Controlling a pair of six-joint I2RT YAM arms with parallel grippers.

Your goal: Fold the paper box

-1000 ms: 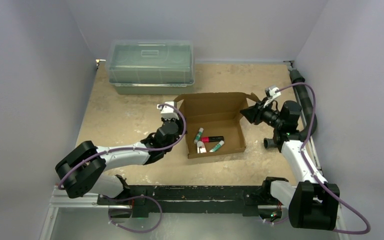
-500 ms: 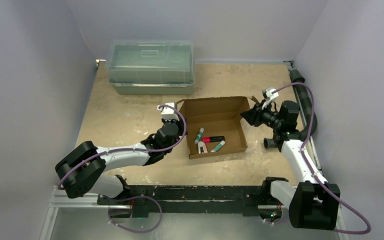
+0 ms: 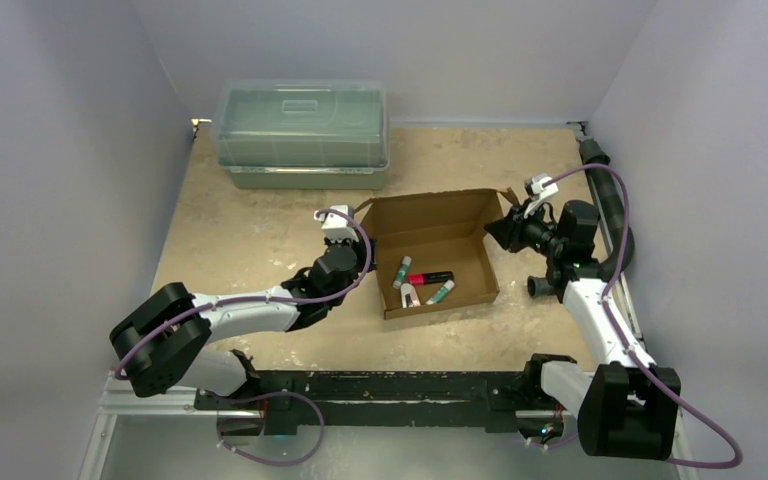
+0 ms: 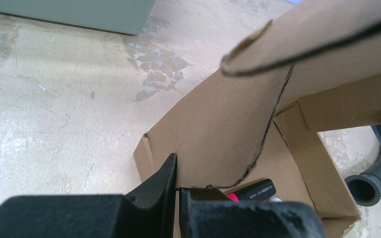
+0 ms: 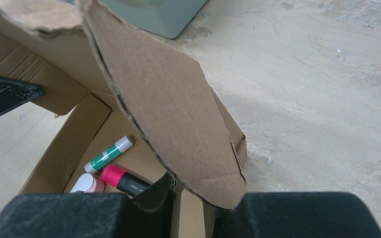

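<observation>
The paper box [image 3: 438, 255] sits just in front of the green bin [image 3: 302, 135], turned slightly rightward since a second ago. The left gripper [image 4: 179, 178] pinches its bin-side wall; the right gripper [image 5: 193, 194] is closing on the opposite flap.

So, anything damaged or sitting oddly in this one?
Yes. The paper box sits skewed to the table edges, and in the right wrist view the flap at top left has a ragged, frayed edge, as if torn. A marker and a green tube lie loose inside it.
</observation>
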